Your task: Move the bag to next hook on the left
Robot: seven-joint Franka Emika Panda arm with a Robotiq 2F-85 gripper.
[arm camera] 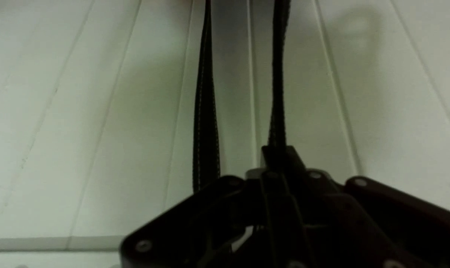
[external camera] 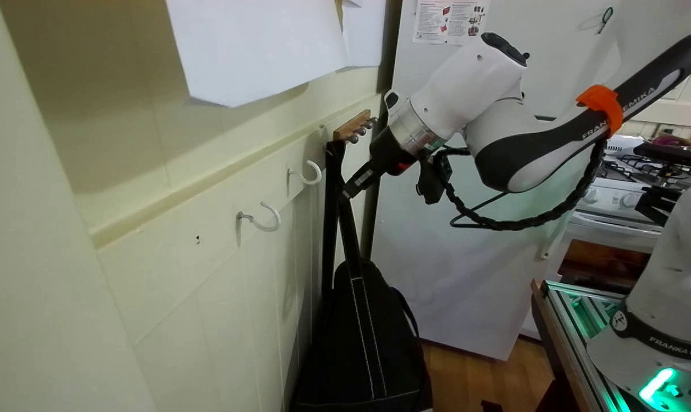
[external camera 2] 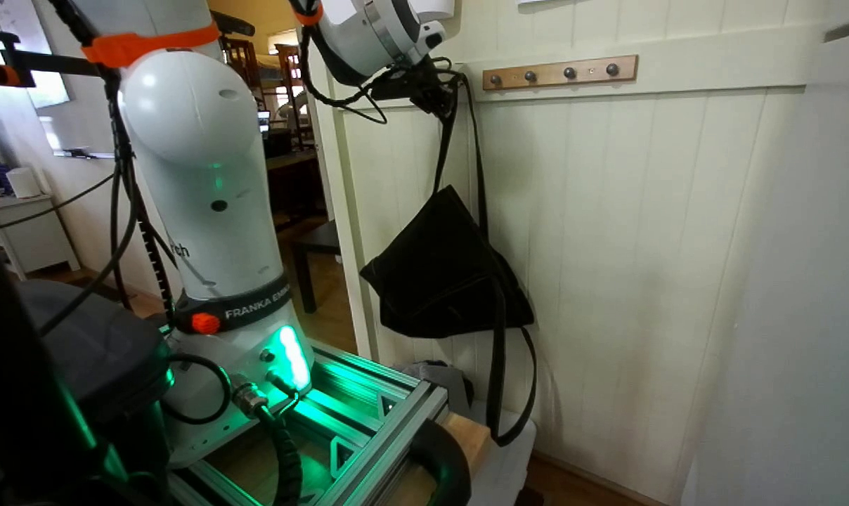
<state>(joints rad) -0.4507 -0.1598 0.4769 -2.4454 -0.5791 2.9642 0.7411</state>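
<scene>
The black bag [external camera: 362, 343] hangs against the cream wall and shows in both exterior views, tilted in an exterior view [external camera 2: 445, 274]. My gripper [external camera: 351, 191] is shut on one of its long straps; the wrist view shows that strap [arm camera: 279, 82] leaving the closed fingertips [arm camera: 281, 154]. The other strap part [arm camera: 206, 141] runs beside the fingers. The strap's top loop arches above the fingers, beside the wooden rack's end; I cannot tell whether it rests on anything. Two white hooks are on the wall: a hook [external camera: 308, 173] beside the strap, and a hook farther from it.
A wooden rack [external camera 2: 561, 72] with several dark knobs is on the wall rail. White paper [external camera: 259, 51] hangs above the hooks. A white fridge-like panel [external camera: 454, 274] stands behind the arm. The robot's metal frame [external camera 2: 396, 422] is near the bag's lower side.
</scene>
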